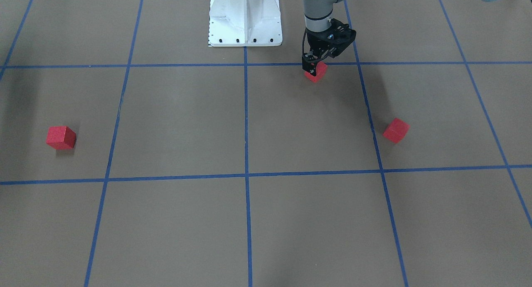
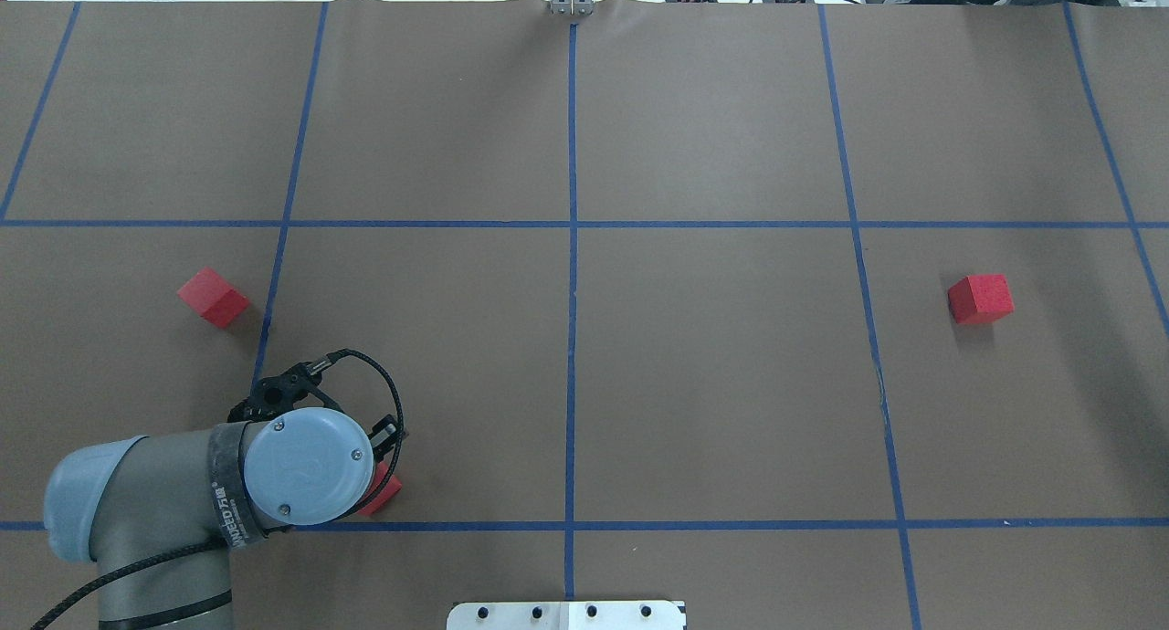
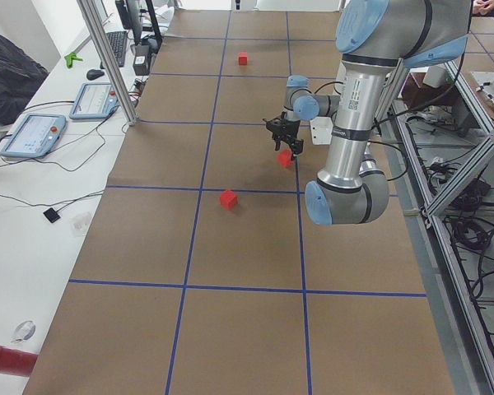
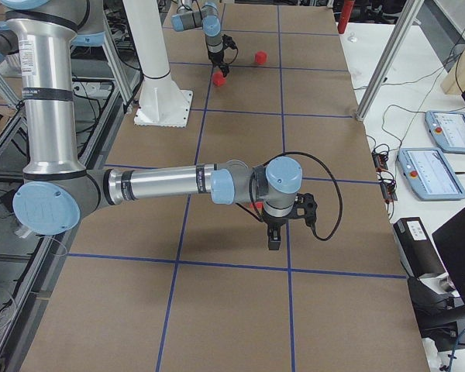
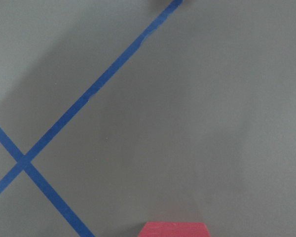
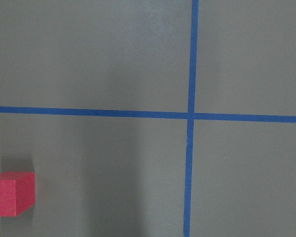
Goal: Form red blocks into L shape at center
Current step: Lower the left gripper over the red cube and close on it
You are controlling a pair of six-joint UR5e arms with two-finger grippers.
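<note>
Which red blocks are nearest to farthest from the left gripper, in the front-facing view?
1. Top block: directly at the left gripper.
2. Right block: on the view's right.
3. Left block: far on the view's left.

One red block [image 2: 388, 493] is largely covered by the left arm [image 2: 306, 466] from overhead; it is not held by the left gripper [image 1: 314, 69], which is open. A second red block [image 6: 10, 193] is cut off at the right wrist view's edge. The jaws of the right gripper [image 4: 273, 242] cannot be judged.
</note>
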